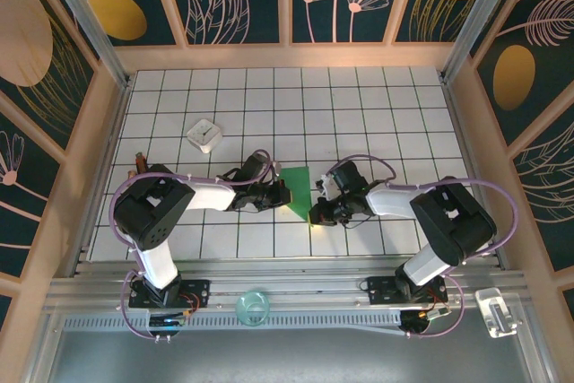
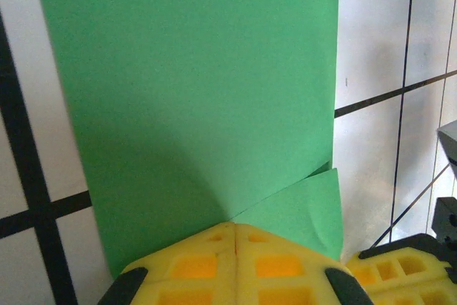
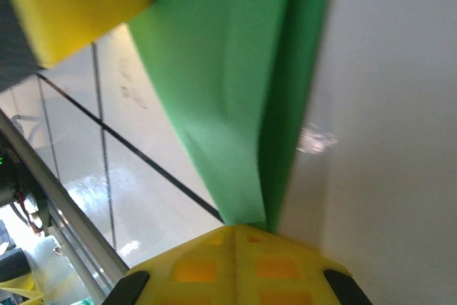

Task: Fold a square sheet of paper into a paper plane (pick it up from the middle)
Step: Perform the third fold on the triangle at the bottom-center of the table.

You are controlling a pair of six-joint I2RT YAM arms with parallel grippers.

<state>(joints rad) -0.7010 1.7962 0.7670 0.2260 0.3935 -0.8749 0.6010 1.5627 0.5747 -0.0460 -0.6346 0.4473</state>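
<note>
The green sheet of paper (image 1: pixel 299 187), folded over on itself, sits between my two grippers in the middle of the tiled table. My left gripper (image 1: pixel 284 193) is shut on its left edge; in the left wrist view the yellow fingertips (image 2: pixel 214 237) meet where the paper (image 2: pixel 200 83) runs into them, with a small folded flap (image 2: pixel 310 208) beside. My right gripper (image 1: pixel 317 213) is shut on the paper's near right corner. In the right wrist view the paper (image 3: pixel 228 91) narrows down into the closed jaws (image 3: pixel 246 228). The left gripper's yellow finger (image 3: pixel 71 5) appears at the top left there.
A small white square clock (image 1: pixel 204 134) lies on the tiles at the back left. Wooden walls (image 1: pixel 287 56) close in the table on three sides. A round clear object (image 1: pixel 253 307) and a clear block (image 1: pixel 496 311) rest by the near rail.
</note>
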